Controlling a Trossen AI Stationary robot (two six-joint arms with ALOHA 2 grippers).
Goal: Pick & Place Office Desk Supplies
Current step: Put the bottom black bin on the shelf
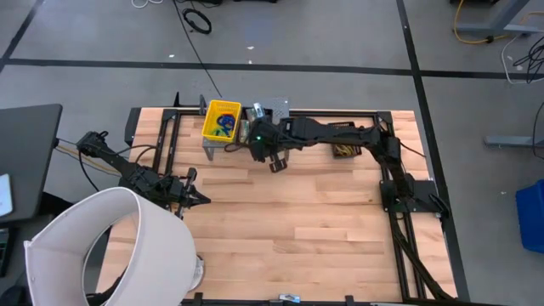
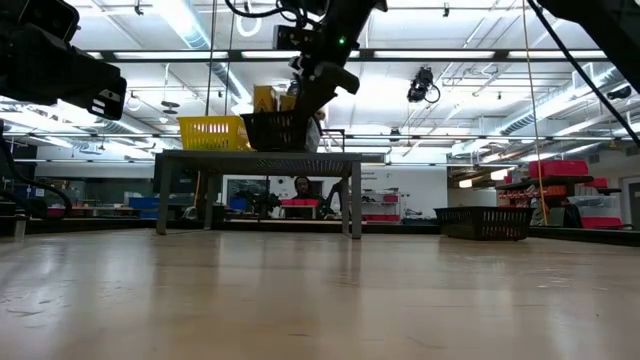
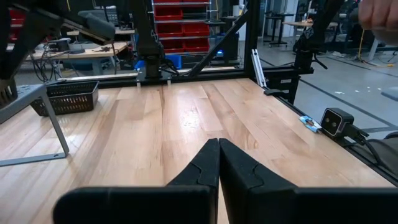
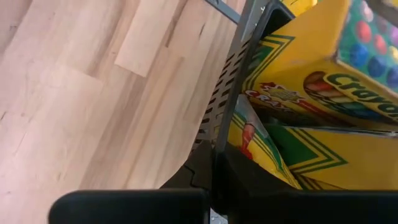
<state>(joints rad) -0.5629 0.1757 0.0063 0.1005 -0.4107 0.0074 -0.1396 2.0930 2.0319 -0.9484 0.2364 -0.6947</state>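
Yellow crayon boxes [image 4: 311,112] lie directly ahead of the right gripper [image 1: 274,159], fingers unreadable, at the worktop's far edge; left gripper [image 1: 189,197] waits closed near the left edge.

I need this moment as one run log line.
right gripper: at black basket, shut beside crayon box | left gripper: shut, empty, waiting at left edge | yellow basket: holds loops

Pale, striped wood on the table [image 1: 289,221]. Bright yellow bin [image 1: 210,121] up top, with blue and green showing inside it. Crayon boxes [image 4: 323,124] are yellow with green chevron stripes, red lettering and a patch of multicoloured dots. Black mesh basket [image 4: 227,81] around them. Both arms are black. Big white cylinder [image 1: 102,246] in the corner.
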